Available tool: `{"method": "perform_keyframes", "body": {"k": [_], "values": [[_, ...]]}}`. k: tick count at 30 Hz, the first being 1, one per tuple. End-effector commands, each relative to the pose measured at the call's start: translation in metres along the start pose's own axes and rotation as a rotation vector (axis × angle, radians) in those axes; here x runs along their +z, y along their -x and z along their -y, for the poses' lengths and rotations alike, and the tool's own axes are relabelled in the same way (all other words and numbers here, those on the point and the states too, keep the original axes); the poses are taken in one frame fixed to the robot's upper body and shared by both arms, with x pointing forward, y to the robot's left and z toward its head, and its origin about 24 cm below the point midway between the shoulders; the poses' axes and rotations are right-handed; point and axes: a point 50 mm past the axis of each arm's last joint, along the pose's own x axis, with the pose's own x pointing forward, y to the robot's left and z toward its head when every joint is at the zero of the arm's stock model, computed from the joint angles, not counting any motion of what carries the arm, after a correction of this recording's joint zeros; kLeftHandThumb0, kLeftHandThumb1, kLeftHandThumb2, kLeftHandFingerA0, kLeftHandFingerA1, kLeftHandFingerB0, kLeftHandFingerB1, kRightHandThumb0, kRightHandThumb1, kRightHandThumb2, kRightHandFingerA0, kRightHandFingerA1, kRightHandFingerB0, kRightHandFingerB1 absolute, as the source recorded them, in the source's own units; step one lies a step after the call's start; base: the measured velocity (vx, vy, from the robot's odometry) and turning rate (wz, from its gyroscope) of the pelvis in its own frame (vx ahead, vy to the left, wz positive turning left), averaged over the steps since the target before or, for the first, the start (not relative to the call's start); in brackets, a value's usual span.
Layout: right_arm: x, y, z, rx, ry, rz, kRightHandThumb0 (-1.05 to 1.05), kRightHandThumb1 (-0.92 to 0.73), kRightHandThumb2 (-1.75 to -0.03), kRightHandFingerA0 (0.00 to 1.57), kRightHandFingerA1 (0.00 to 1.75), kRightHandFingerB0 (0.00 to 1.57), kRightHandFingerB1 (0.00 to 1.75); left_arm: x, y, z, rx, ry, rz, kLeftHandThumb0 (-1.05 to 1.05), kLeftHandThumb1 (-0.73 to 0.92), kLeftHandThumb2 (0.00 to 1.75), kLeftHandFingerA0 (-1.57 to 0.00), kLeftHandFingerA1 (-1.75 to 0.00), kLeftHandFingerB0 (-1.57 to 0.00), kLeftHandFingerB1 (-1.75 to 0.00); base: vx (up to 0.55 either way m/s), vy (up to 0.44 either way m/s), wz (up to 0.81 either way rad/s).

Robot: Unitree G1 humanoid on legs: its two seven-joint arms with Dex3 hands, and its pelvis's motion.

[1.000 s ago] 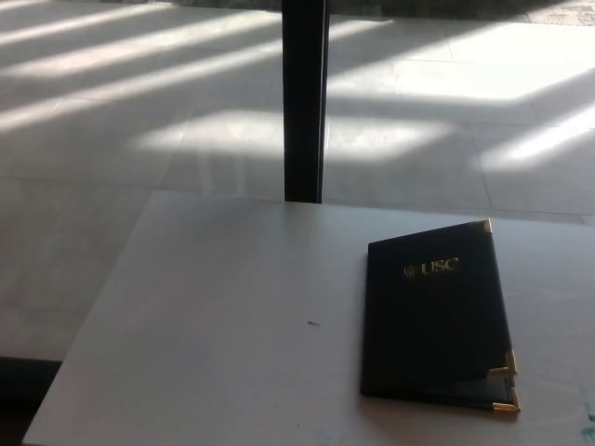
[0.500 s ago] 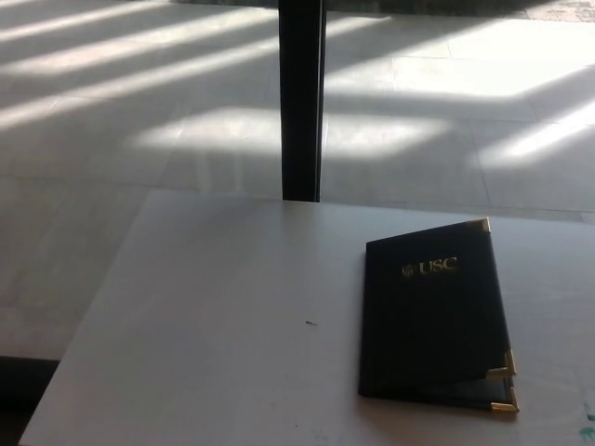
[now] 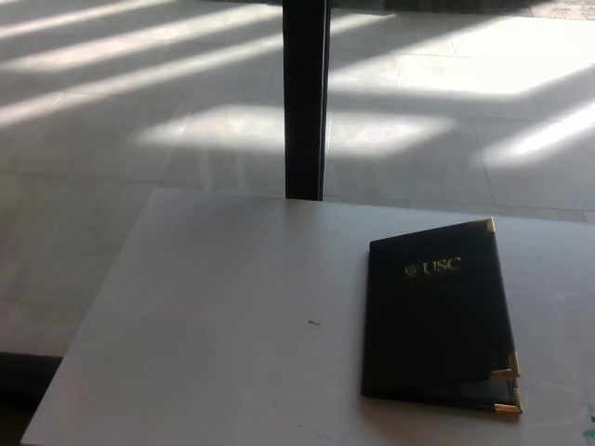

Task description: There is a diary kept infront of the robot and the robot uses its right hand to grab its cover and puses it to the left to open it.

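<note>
While the whole view is drifting a touch between the earlier pictures and this one, nothing on the table (image 3: 214,307) is actually changing place: the diary (image 3: 435,316) is lying exactly as it did a second ago, so the small shift is reading as the head camera moving, not the book. Neither of the robot's hands is showing anywhere, so whether the right or the left one is spread or curled is something I cannot tell. That is meaning the task is sitting at its very start, by my judgement: the reach toward the cover is not yet begun, and the cover is not yet being pushed to the left.

As for the diary itself, it is resting flat on the near right part of the pale table, well right of the black post (image 3: 305,98) rising at the far edge. It is looking dark, almost black, with gold lettering (image 3: 433,268) near its far end and gold metal corners (image 3: 508,364) on its right side. Its spine is appearing to run along the left edge, and at the near right corner the cover is lifting slightly off the pages, leaving a thin gap that is likely offering the right hand a place to catch
</note>
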Motion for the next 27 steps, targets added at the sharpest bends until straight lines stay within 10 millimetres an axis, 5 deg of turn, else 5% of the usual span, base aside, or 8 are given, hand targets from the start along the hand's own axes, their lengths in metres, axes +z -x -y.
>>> {"method": "perform_keyframes", "body": {"k": [1, 3, 7, 9, 17, 19, 26, 27], "values": [[-0.032, 0.002, -0.024, -0.085, -0.099, -0.248, -0.83, -0.82, -0.68, 0.48, 0.50, 0.35, 0.42, 0.003, 0.001, -0.006, -0.021, 0.018, 0.001, -0.55, 0.75, 0.62, -0.47, -0.45, -0.42, -0.41, 0.00, 0.000, 0.00], [-0.036, 0.003, -0.022, -0.093, -0.101, -0.264, -0.80, -0.86, -0.66, 0.48, 0.49, 0.36, 0.42, 0.004, 0.002, -0.005, -0.018, 0.030, 0.004, -0.52, 0.59, 1.00, -0.46, -0.62, -0.32, -0.53, 0.00, 0.000, 0.00], [-0.044, 0.002, -0.026, -0.100, -0.106, -0.298, -0.70, -0.65, -1.10, 0.45, 0.62, 0.18, 0.48, 0.007, 0.001, -0.006, -0.012, 0.023, 0.007, -0.54, 0.75, 0.61, -0.48, -0.45, -0.43, -0.41, 0.00, 0.000, 0.00], [-0.049, 0.005, -0.028, -0.096, -0.095, -0.314, -0.79, -0.87, -0.66, 0.47, 0.48, 0.35, 0.43, 0.007, 0.002, -0.005, -0.021, 0.016, 0.013, -0.54, 0.75, 0.62, -0.47, -0.45, -0.42, -0.41, 0.00, 0.000, 0.00], [-0.075, 0.013, -0.042, -0.088, -0.174, -0.410, -0.86, -0.65, -0.96, 0.23, 0.53, 0.21, 0.51, 0.007, 0.002, -0.003, -0.019, 0.011, 0.016, -0.52, 0.59, 1.01, -0.44, -0.60, -0.31, -0.53, 0.00, 0.000, 0.00], [-0.081, 0.016, -0.048, -0.068, -0.233, -0.430, -0.85, -0.82, -0.64, 0.23, 0.48, 0.19, 0.43, 0.007, 0.003, -0.002, -0.021, 0.017, 0.018, -0.56, 0.74, 0.62, -0.49, -0.45, -0.43, -0.41, 0.00, 0.000, 0.00], [-0.090, 0.021, -0.066, -0.023, -0.299, -0.465, -0.86, -0.83, -0.64, 0.20, 0.46, 0.16, 0.41, 0.007, 0.004, -0.003, -0.021, -0.003, 0.016, -0.57, 0.62, 1.01, -0.48, -0.61, -0.33, -0.52, 0.00, 0.000, 0.00], [-0.090, 0.021, -0.067, -0.018, -0.305, -0.467, -0.87, -0.83, -0.64, 0.19, 0.47, 0.16, 0.41, 0.007, 0.003, -0.003, -0.024, -0.006, 0.016, -0.57, 0.75, 0.63, -0.48, -0.44, -0.42, -0.41, 0.00, 0.000, 0.00]]}}
